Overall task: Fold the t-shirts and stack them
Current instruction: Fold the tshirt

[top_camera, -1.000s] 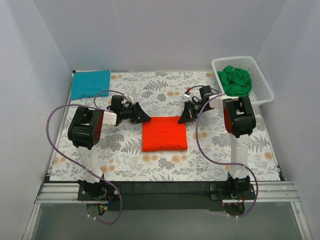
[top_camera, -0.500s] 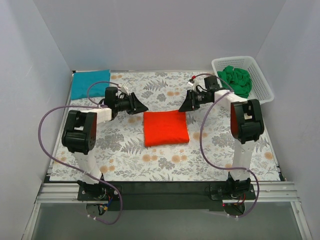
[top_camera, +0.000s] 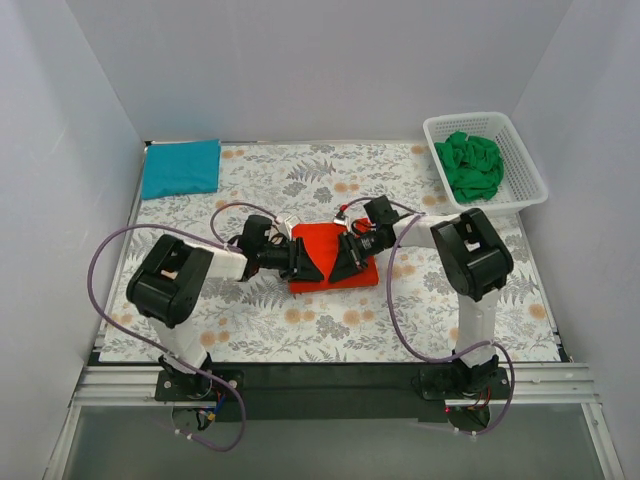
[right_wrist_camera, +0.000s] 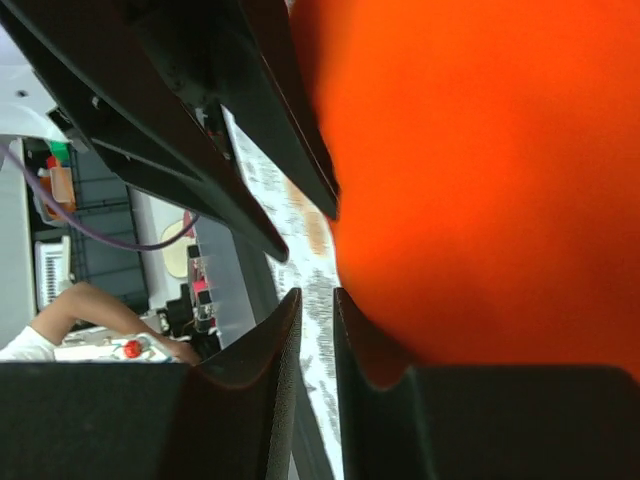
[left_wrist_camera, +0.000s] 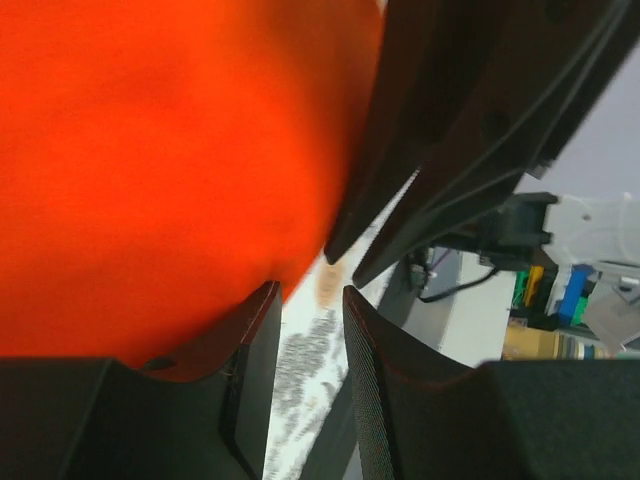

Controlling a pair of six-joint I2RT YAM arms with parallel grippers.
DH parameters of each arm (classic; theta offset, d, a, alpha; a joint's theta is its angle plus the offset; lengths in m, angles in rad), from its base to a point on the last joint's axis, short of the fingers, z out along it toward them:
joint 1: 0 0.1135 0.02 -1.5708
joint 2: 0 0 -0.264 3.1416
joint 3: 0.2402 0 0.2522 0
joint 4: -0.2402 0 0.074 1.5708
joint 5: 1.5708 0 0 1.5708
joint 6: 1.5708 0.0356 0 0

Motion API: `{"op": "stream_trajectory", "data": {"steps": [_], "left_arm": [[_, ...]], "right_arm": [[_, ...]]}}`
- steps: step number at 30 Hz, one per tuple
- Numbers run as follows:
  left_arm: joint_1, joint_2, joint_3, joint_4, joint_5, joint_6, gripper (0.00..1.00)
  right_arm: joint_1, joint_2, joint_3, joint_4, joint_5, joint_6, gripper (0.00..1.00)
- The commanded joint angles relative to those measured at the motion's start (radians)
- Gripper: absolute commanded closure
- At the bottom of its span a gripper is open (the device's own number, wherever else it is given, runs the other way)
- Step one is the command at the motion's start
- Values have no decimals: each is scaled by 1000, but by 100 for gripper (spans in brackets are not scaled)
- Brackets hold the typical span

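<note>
A folded red t-shirt (top_camera: 325, 238) lies flat mid-table. My left gripper (top_camera: 310, 268) and my right gripper (top_camera: 340, 268) face each other tip to tip over the shirt's front edge. In the left wrist view the left gripper (left_wrist_camera: 307, 290) is almost shut, with a narrow gap and only tablecloth between the fingers; the red shirt (left_wrist_camera: 150, 150) lies beside it. The right gripper (right_wrist_camera: 315, 292) is the same, empty, next to the red shirt (right_wrist_camera: 480, 170). A folded blue t-shirt (top_camera: 181, 167) lies at the back left.
A white basket (top_camera: 523, 150) at the back right holds crumpled green t-shirts (top_camera: 470, 163). The floral tablecloth (top_camera: 300, 330) covers the table. White walls close in the left, back and right sides.
Both grippers have swung from behind the red shirt's back corners down to its front edge and now meet tip to tip. The red shirt has shifted slightly toward the back.
</note>
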Motion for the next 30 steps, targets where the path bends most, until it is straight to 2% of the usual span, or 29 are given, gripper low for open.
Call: {"op": "stream_trajectory", "data": {"steps": [1,3,8,13,20,22,25,26,30], "left_arm": [[11,98,14,-28,-55,68,70],[17,181,16,-59,-50,79,70],[48,223,13,-133,-16,158,70],[103,125,-41,-166,42,220,67],[120,-162,-58,-231,171,355,64],[119,-202,-35,-200,159,311,63],[113,-182,22,-90,134,223,63],[108,-163,39,-23,114,167,63],[79,27,160,77,25,61,65]], "right_arm": [[-24,102,-26,49,22,-15,76],[-48,136,-48,48,48,-42,77],[-111,173,-158,48,77,-135,79],[-141,58,-209,40,42,-166,80],[-145,-151,-117,-174,-64,-290,77],[-153,-194,-54,-168,-42,-280,75],[-153,-156,33,-115,-10,-217,74],[-153,-134,53,-90,-1,-191,74],[-150,-4,167,25,-6,-48,74]]}}
